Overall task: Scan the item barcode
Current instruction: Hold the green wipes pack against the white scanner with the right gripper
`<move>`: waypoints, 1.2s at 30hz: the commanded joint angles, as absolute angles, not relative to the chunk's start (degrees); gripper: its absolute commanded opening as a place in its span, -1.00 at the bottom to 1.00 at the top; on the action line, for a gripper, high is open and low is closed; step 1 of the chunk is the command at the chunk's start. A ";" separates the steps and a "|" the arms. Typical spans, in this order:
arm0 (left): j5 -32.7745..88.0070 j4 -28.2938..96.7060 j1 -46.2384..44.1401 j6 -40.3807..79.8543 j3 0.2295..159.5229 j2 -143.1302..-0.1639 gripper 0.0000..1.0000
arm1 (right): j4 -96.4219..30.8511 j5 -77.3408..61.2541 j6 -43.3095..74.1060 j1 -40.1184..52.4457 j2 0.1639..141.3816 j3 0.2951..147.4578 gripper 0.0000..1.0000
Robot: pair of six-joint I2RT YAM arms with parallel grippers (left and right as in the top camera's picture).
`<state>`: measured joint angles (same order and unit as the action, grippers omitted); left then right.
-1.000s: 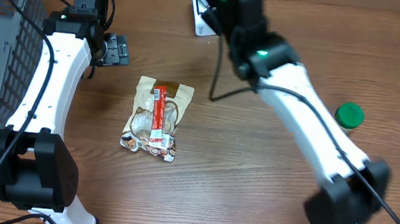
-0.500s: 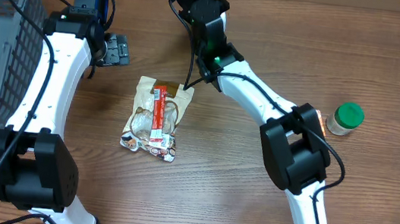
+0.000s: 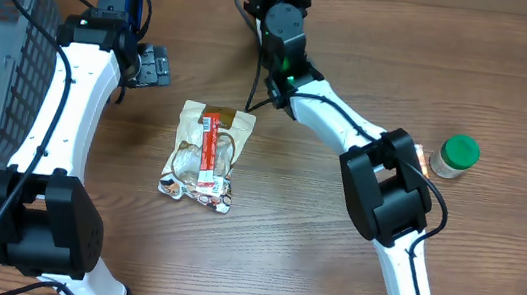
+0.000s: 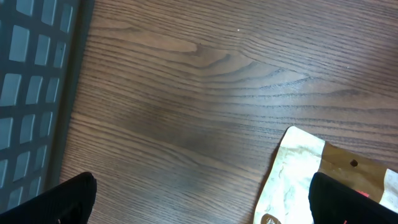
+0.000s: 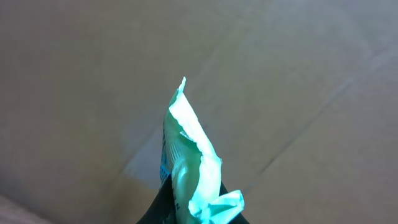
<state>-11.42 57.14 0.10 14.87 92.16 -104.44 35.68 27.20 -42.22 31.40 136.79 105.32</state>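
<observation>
teal-white crinkled packet [image 5: 186, 143] pinched in right claw [image 5: 194, 214], left claw [image 4: 205, 199] spread wide over grained wood table [image 4: 186, 93].

Overhead straight down on table [image 3: 328, 276], left wrist close above it, both showing snack packet [image 3: 204, 155], right wrist facing brown backdrop [image 5: 298, 74]

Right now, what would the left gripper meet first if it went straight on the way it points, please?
Probably the bare brown wooden table, between the grey mesh basket and the beige snack packet, though depth is unclear.
</observation>
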 commanded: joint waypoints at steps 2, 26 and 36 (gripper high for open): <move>-12.03 56.93 0.32 15.44 92.73 -104.73 1.00 | 35.92 24.49 -41.80 29.87 137.16 106.48 -0.93; -12.03 56.93 0.32 15.44 92.73 -104.73 1.00 | 35.66 19.18 -42.26 30.46 145.64 106.48 -0.93; -12.03 56.93 0.32 15.44 92.73 -104.73 0.99 | 29.50 19.38 -42.26 32.56 145.64 106.48 -0.93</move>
